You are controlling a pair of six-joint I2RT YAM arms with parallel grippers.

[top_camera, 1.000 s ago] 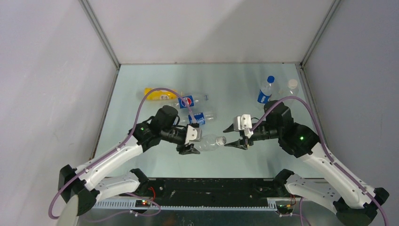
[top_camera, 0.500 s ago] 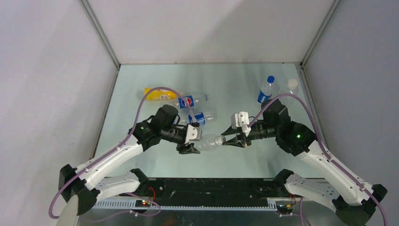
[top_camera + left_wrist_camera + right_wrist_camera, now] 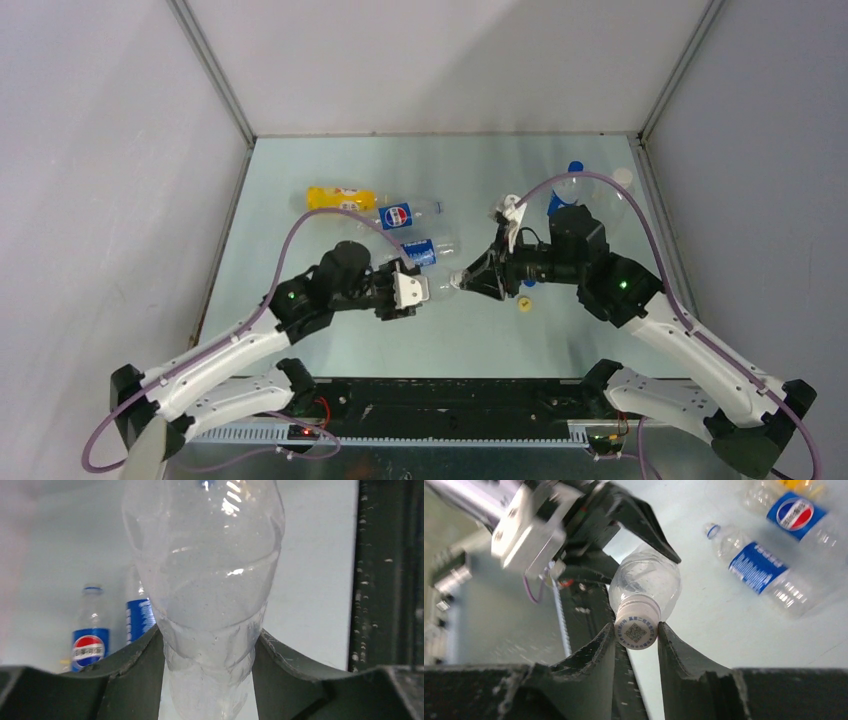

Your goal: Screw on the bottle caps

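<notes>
**Top view.** A second ago the right jaws stood spread and apart from the bottle mouth. They have now closed in and pinch the cap (image 3: 459,278) on the neck of the clear bottle (image 3: 440,288). The left jaws grip the bottle's body and hold it level, just opposite the right jaws. I judge the screwing-on is already under way. A loose yellow cap (image 3: 524,304) lies on the pale worktop (image 3: 480,180), near the right jaws.

**Left wrist.** Matte dark jaws clamp the bottle's narrow waist. The plastic is thin, glossy, ribbed and unlabelled. Beyond the jaws lie a Pepsi-labelled bottle (image 3: 89,645) and a blue-labelled bottle (image 3: 140,620).

**Right wrist.** The cap is a small white disc with a printed square code. It sits between the narrowed jaws, touching both, with the bottle's rounded shoulder behind it.
</notes>
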